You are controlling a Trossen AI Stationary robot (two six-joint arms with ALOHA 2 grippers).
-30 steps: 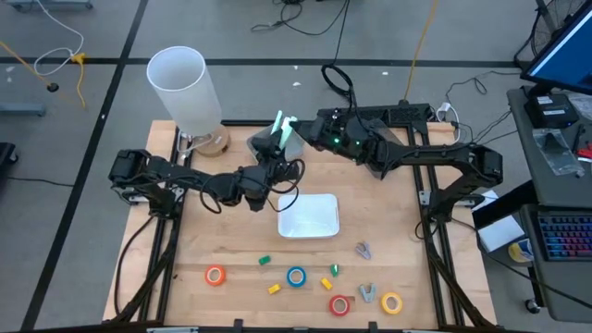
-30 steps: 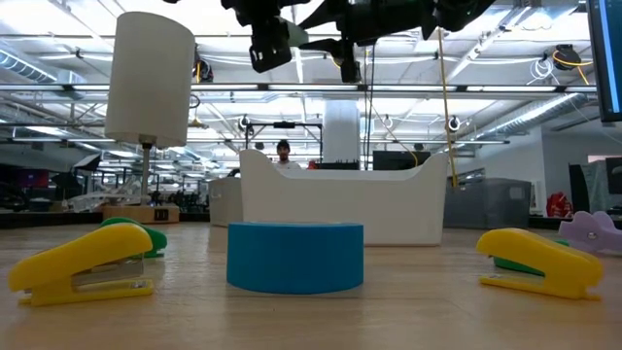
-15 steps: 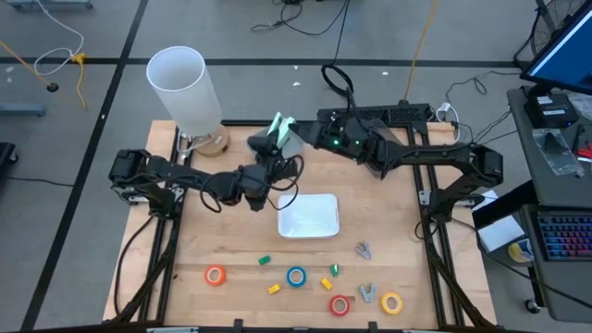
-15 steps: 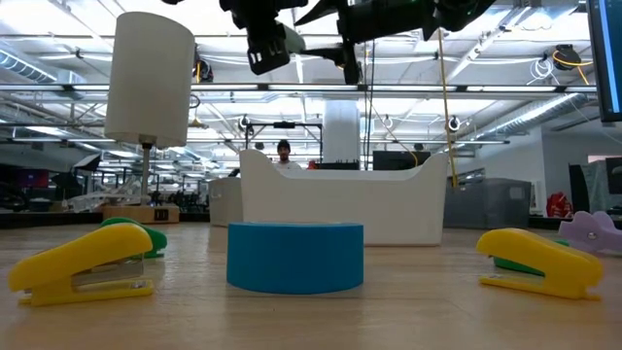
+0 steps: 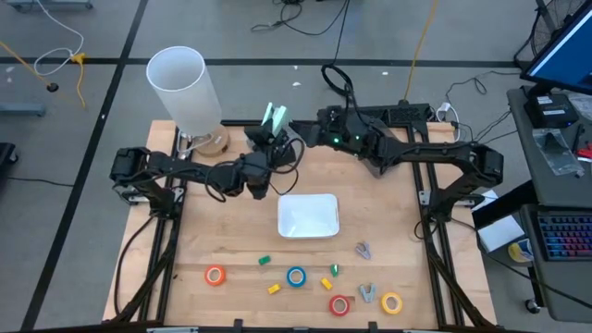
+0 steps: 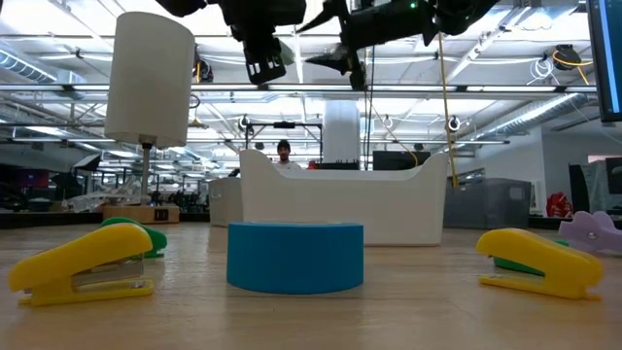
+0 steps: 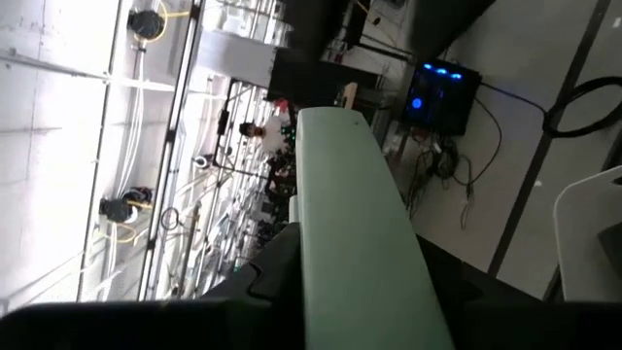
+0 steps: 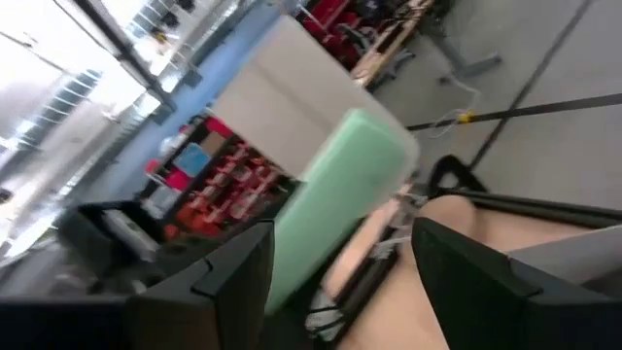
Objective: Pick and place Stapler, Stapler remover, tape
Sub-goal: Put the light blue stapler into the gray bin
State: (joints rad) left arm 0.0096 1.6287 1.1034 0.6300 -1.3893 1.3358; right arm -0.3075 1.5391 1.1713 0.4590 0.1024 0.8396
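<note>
Nearest you on the tabletop (image 5: 222,231) lie the tape rolls (image 5: 295,276), glossy plastic rings. Beyond them sits the white tray (image 5: 308,215), smooth, rectangular and empty. At the far side the left gripper (image 5: 266,137) is clamped on a pale green stapler (image 5: 274,117), long axis roughly level. The right gripper (image 5: 310,125), just right of it, stands spread and holds nothing. You'll find the tray near-right of the stapler.

From my station I can't read any text, label, brand or number on anything in these views.
</note>
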